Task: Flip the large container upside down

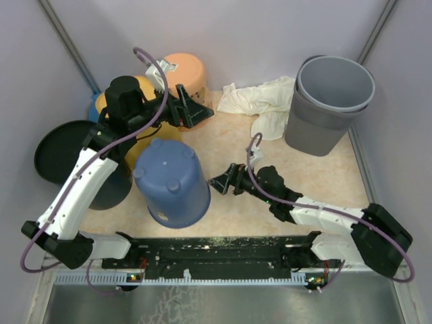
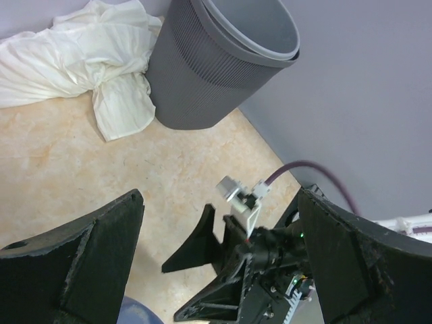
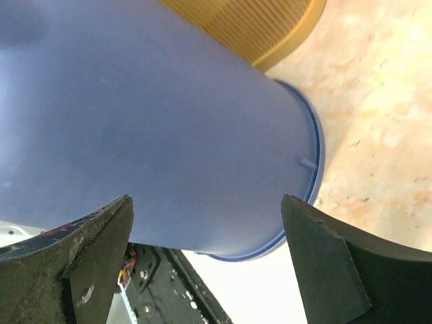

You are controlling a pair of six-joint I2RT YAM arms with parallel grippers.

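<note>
Blue bucket [image 1: 172,185] looks base-up already; left gripper [image 1: 202,111], right gripper [image 1: 219,183] gaping, empty. Back yours off rightward, no nudging.

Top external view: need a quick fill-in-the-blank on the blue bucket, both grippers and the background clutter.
1. The blue bucket stands rim down, its footed base facing ____.
2. The right gripper points at the bucket's side with its jaws ____.
3. The left gripper, jaws wide, holds ____.
4. The white cloth lies beside two nested wastebaskets whose colour is ____.

Missing words: up; open; nothing; grey
</note>
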